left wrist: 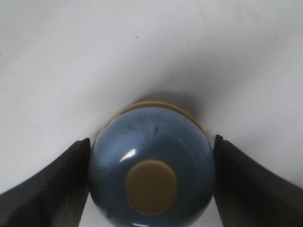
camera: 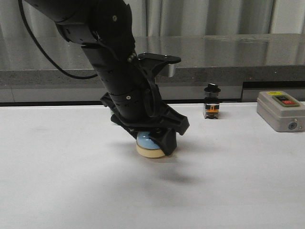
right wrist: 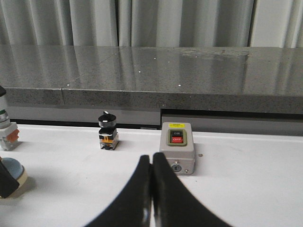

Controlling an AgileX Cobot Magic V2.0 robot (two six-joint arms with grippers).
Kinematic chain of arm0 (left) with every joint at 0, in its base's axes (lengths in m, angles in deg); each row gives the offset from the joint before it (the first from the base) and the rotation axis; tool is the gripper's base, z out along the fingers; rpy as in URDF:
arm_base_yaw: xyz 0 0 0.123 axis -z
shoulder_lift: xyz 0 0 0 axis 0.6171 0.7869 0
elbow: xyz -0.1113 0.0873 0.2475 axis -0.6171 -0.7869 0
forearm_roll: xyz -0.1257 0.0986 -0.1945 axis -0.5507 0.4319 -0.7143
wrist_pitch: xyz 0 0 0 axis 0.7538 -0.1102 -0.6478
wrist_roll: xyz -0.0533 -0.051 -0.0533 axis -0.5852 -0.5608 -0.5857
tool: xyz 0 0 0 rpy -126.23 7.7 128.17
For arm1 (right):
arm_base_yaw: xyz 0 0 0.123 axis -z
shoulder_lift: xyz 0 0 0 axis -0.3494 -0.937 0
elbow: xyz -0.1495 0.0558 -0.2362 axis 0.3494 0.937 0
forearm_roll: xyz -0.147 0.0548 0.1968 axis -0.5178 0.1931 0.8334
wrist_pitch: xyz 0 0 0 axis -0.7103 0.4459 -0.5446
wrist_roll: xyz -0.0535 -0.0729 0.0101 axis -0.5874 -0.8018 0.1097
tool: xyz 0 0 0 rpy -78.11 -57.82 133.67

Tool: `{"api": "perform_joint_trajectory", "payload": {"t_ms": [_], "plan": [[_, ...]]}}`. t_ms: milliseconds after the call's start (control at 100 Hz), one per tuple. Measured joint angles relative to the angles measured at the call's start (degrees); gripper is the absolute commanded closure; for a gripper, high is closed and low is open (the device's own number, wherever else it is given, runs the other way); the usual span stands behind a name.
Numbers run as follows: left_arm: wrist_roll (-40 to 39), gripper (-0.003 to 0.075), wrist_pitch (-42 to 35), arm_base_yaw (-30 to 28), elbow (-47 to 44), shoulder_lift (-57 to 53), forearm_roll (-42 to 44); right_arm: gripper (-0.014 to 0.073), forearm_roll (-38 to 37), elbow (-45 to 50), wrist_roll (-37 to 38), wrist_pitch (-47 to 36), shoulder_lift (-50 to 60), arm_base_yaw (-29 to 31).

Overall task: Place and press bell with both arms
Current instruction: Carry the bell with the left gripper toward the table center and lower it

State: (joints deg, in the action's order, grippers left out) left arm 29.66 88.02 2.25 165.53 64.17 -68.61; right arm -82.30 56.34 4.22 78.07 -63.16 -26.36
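The light-blue dome bell point(camera: 147, 144) with its cream base stands on the white table point(camera: 57, 167), a little left of the middle. My left gripper point(camera: 152, 139) comes down over it from above. In the left wrist view the bell point(left wrist: 151, 161) fills the space between the two black fingers point(left wrist: 57, 184), which touch the dome on both sides, and the cream button on top is uncovered. My right gripper point(right wrist: 151, 158) is shut and empty, well above the table, pointing at the back ledge. The bell's edge point(right wrist: 13, 171) shows at the far left of the right wrist view.
A black-knobbed switch point(camera: 211, 101) stands at the back of the table, also seen in the right wrist view point(right wrist: 107, 131). A grey box with red and green buttons point(camera: 281, 110) sits at the back right point(right wrist: 177, 147). A grey stone ledge point(camera: 228, 52) runs behind the table.
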Motion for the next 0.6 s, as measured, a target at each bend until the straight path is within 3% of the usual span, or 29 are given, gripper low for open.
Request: {"api": "perform_joint_trajectory", "payload": {"t_ms": [250, 460, 600], "plan": [[0.0, 0.0221, 1.1, 0.0, 0.0, 0.2, -0.1, 0.0654, 0.0, 0.0, 0.0, 0.0, 0.0, 0.0], [0.0, 0.0113, 1.6, 0.0, 0.0, 0.7, -0.1, 0.0654, 0.0, 0.0, 0.0, 0.0, 0.0, 0.0], [0.0, 0.0098, 1.6, 0.0, 0.0, 0.7, -0.1, 0.0654, 0.0, 0.0, 0.0, 0.0, 0.0, 0.0]]}}
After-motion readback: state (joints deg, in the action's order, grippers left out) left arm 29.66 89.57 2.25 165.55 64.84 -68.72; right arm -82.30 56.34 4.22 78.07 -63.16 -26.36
